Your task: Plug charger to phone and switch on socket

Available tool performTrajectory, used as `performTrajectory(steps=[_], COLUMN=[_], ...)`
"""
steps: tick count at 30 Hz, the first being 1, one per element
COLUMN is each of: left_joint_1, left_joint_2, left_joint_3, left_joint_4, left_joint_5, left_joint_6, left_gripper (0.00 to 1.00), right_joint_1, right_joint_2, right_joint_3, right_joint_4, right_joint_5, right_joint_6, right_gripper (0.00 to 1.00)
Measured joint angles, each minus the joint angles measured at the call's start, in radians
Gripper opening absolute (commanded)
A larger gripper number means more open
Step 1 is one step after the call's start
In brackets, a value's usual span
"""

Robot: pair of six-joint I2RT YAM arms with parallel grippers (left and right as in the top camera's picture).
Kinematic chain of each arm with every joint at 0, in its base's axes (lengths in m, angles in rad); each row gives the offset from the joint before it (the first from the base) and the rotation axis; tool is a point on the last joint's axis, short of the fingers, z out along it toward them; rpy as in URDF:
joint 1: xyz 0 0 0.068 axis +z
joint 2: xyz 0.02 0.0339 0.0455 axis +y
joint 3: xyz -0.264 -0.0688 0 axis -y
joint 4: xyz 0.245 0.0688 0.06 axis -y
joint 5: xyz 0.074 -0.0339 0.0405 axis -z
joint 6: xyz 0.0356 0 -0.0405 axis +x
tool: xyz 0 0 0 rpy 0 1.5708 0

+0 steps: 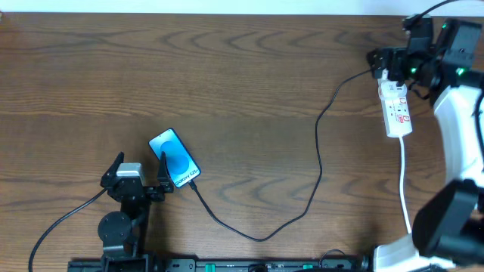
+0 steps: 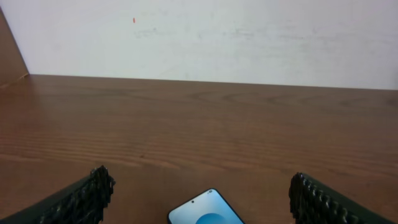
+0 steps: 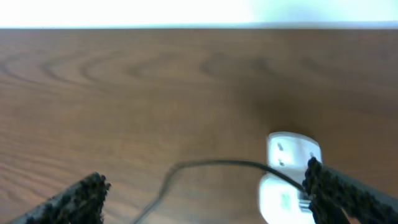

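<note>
The phone [image 1: 175, 159] lies tilted on the wooden table at the lower left, its light blue screen up; its top end also shows in the left wrist view [image 2: 208, 210]. The black charger cable [image 1: 318, 151] runs from the phone's lower end in a long loop up to the socket [image 1: 398, 112], a white power strip at the far right. The plug tip [image 1: 193, 183] touches the phone's lower end. My left gripper [image 1: 140, 162] [image 2: 200, 183] is open, its fingers above the table near the phone. My right gripper [image 1: 387, 64] [image 3: 205, 190] is open over the strip's far end [image 3: 287, 149].
The strip's white cord [image 1: 406, 177] runs down toward the table's front edge beside my right arm's white base [image 1: 461, 143]. A white wall [image 2: 199, 37] stands behind the table's far edge.
</note>
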Motion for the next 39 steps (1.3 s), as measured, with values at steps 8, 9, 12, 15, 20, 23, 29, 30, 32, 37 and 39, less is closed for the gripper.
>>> performTrajectory(steps=[8, 9, 12, 15, 20, 23, 29, 30, 32, 37, 39], left_joint_1=[0.0, 0.0, 0.0, 0.0, 0.0, 0.0, 0.0, 0.0, 0.0, 0.0, 0.0], left_joint_2=[0.0, 0.0, 0.0, 0.0, 0.0, 0.0, 0.0, 0.0, 0.0, 0.0, 0.0], left_joint_3=[0.0, 0.0, 0.0, 0.0, 0.0, 0.0, 0.0, 0.0, 0.0, 0.0, 0.0], left_joint_4=[0.0, 0.0, 0.0, 0.0, 0.0, 0.0, 0.0, 0.0, 0.0, 0.0, 0.0], left_joint_5=[0.0, 0.0, 0.0, 0.0, 0.0, 0.0, 0.0, 0.0, 0.0, 0.0, 0.0], left_joint_6=[0.0, 0.0, 0.0, 0.0, 0.0, 0.0, 0.0, 0.0, 0.0, 0.0, 0.0], left_gripper=[0.93, 0.93, 0.93, 0.93, 0.93, 0.93, 0.93, 0.93, 0.93, 0.93, 0.93], right_joint_1=[0.085, 0.09, 0.105, 0.111, 0.114, 0.114, 0.114, 0.114, 0.114, 0.114, 0.114], right_joint_2=[-0.226, -0.249, -0.319, -0.38, -0.495, -0.572, -0.695, -0.715, -0.76, -0.872, -0.919], right_joint_3=[-0.251, -0.277, -0.356, -0.423, -0.533, -0.604, -0.737, -0.761, -0.813, -0.921, -0.959], right_joint_4=[0.241, 0.26, 0.298, 0.335, 0.418, 0.48, 0.568, 0.579, 0.606, 0.647, 0.654], right_joint_5=[-0.002, -0.003, -0.002, -0.003, 0.002, 0.009, 0.032, 0.037, 0.05, 0.067, 0.072], right_joint_6=[0.0, 0.001, 0.0, 0.0, 0.0, 0.0, 0.0, 0.0, 0.0, 0.0, 0.0], right_gripper=[0.99, 0.99, 0.99, 0.99, 0.99, 0.99, 0.99, 0.99, 0.99, 0.99, 0.99])
